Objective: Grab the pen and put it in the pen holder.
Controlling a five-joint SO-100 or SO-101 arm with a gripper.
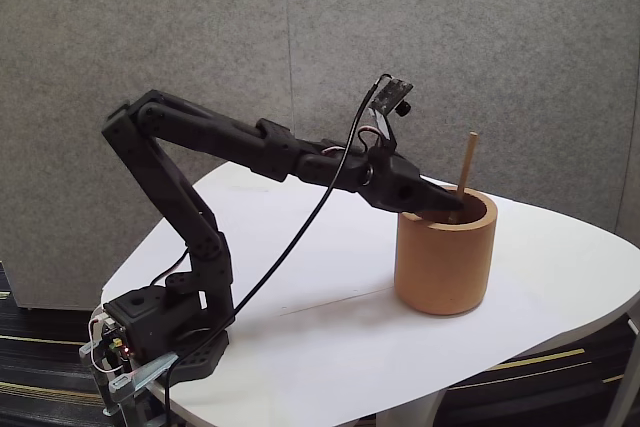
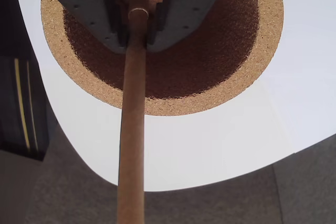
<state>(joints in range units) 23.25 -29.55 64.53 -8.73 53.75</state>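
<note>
Wrist view shows hand clamping pen over pen holder.

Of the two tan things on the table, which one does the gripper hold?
The pen, the thin straight stick: the gripper is shut on it above the pen holder, the wide cork cup that stands free.

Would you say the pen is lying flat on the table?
No, the pen stands nearly upright, its lower end inside the pen holder and its top above the rim.
</note>
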